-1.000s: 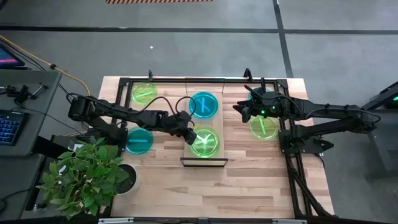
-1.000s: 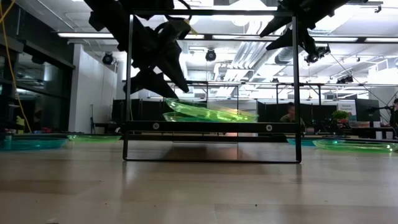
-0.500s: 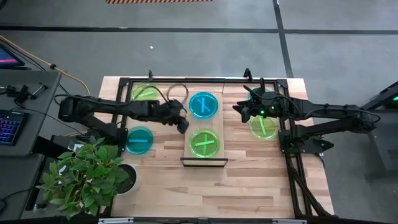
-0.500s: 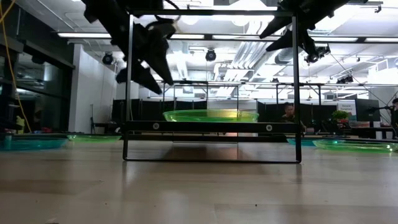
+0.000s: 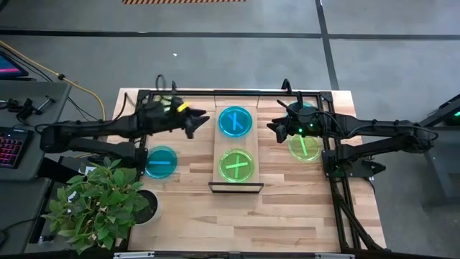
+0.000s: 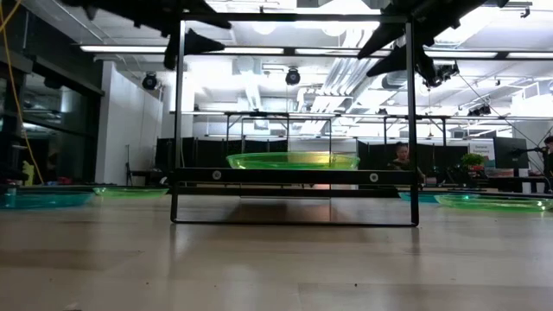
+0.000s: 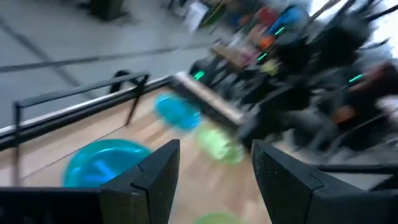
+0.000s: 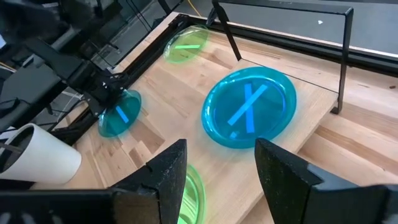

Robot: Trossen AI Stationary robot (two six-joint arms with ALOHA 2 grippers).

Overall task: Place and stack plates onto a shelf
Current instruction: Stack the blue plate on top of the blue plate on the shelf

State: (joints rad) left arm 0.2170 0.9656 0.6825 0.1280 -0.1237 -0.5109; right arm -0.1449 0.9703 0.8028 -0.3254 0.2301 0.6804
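Unlabelled striped plates (image 5: 236,121) on shelf (image 5: 216,147)

Shelf (image 5: 215,144): both plate places taken, a blue stack (image 5: 235,121) at the far end and a green stack (image 5: 236,165) at the near end, black frame posts (image 6: 180,121) at its corners, open bare tabletop (image 5: 237,216) in front, grippers hanging either side.
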